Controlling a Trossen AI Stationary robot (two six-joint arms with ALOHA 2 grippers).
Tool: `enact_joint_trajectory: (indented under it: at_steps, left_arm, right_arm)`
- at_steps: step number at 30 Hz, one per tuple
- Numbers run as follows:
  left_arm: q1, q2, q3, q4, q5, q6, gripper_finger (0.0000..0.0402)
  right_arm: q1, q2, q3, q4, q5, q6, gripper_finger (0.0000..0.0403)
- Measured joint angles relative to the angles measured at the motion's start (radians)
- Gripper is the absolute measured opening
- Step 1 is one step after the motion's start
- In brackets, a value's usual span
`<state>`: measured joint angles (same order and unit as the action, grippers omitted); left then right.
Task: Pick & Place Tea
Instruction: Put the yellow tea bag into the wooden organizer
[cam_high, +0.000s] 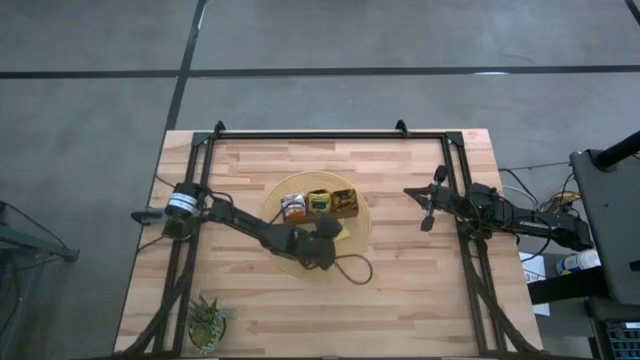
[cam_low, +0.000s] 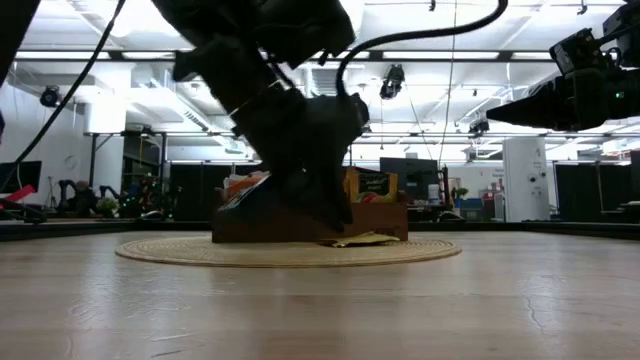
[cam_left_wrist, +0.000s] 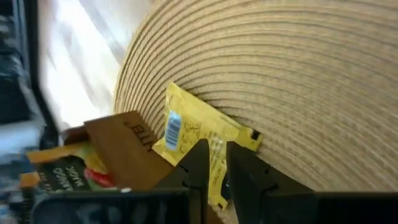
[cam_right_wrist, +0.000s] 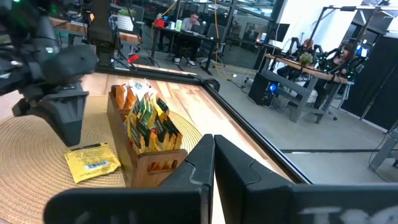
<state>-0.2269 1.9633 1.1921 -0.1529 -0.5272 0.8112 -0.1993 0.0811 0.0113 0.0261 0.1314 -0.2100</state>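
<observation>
A yellow tea sachet (cam_left_wrist: 193, 127) lies flat on the round woven mat (cam_high: 273, 203), next to the end of the dark-brown box (cam_high: 320, 203). The box holds orange, yellow and dark sachets (cam_right_wrist: 149, 121) standing upright. My left gripper (cam_left_wrist: 217, 146) slants down over the mat by the box, nearly shut, with the yellow sachet (cam_right_wrist: 93, 163) below its fingers. My right gripper (cam_high: 428, 220) hangs shut above the table's right side, level and away from everything. My left gripper has the yellow sachet below its two fingers, which stand close together. The fingers slant down from the table's left. The sachet lies flat on the mat (cam_left_wrist: 298, 74) beside the box wall (cam_left_wrist: 127, 149).
A small green potted plant (cam_high: 207, 322) stands at the near left corner. A dark cable (cam_high: 352, 268) loops from the left arm over the mat's near rim. Black frame rails run along the table's left, right and far edges. Bare wood lies between the mat and the right arm.
</observation>
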Motion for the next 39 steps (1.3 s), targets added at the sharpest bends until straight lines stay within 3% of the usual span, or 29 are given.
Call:
enact_joint_trajectory:
  at_steps: [6, 12, 19, 23, 30, 39]
  left_arm:
    - [0.075, 0.0, 0.115, -0.129, 0.134, -0.226, 0.0051]
    - [0.125, 0.0, 0.184, -0.214, 0.215, -0.344, 0.0057]
    - [0.146, 0.0, 0.187, -0.232, 0.229, -0.468, 0.0124]
    - [0.173, 0.0, 0.187, -0.237, 0.247, -0.618, 0.0159]
    - [0.248, 0.0, 0.171, -0.26, 0.567, -0.783, 0.0167]
    - [0.25, 0.043, 0.141, -0.237, 0.52, -0.779, 0.0167]
  right_arm:
    - [0.0, 0.0, 0.0, 0.0, 0.0, 0.0, 0.0009]
    - [0.0, 0.0, 0.0, 0.0, 0.0, 0.0, 0.0009]
    - [0.0, 0.0, 0.0, 0.0, 0.0, 0.0, 0.0009]
    - [0.0, 0.0, 0.0, 0.0, 0.0, 0.0, 0.0009]
    - [0.0, 0.0, 0.0, 0.0, 0.0, 0.0, 0.0009]
    - [0.0, 0.0, 0.0, 0.0, 0.0, 0.0, 0.0009]
